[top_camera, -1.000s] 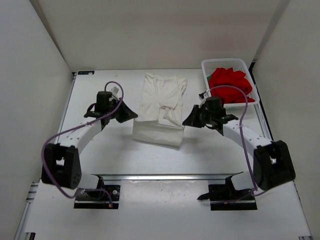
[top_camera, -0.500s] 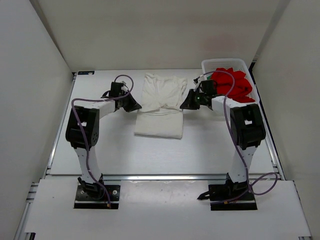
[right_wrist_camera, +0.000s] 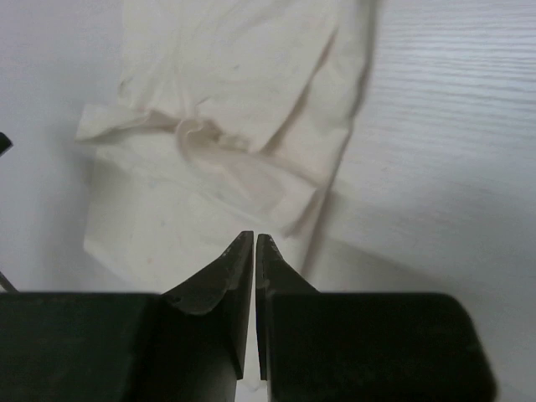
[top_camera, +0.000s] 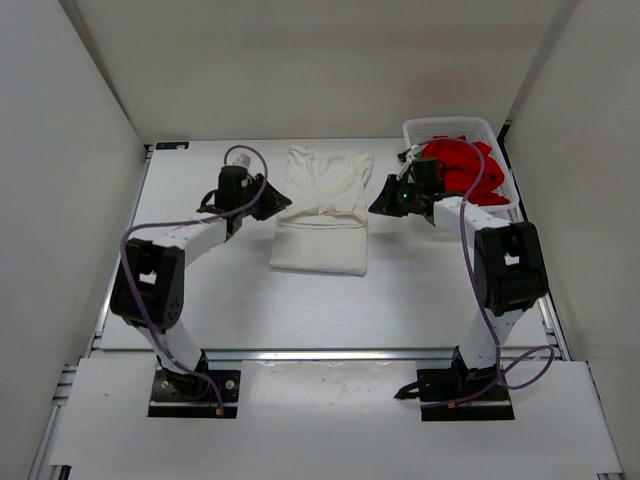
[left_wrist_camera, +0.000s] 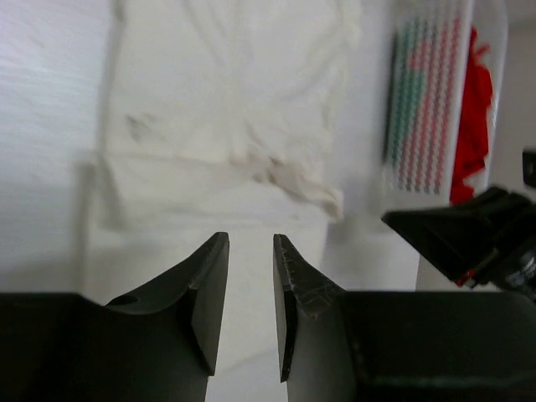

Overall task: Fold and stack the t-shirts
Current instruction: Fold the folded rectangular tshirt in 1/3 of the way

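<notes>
White desk (top_camera: 420, 290) has the white t-shirt (top_camera: 322, 205) part-folded, left pincer (left_wrist_camera: 251, 241) just left of it with jaws apart, right pincer (right_wrist_camera: 255, 237) just right of it closed, both empty, presumably flanking to work both edges together, red t-shirt (top_camera: 462, 168) waiting in the basket (top_camera: 452, 124) further right.

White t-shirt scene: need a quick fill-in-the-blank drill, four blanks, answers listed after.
1. The t-shirt lying on the table between the two arms is ____ in colour.
2. The red t-shirt sits in a white mesh ____.
3. That container stands at the table's far ____ corner.
4. In the left wrist view, the left gripper has its fingers apart and holds ____.

Missing words: white; basket; right; nothing.
</notes>
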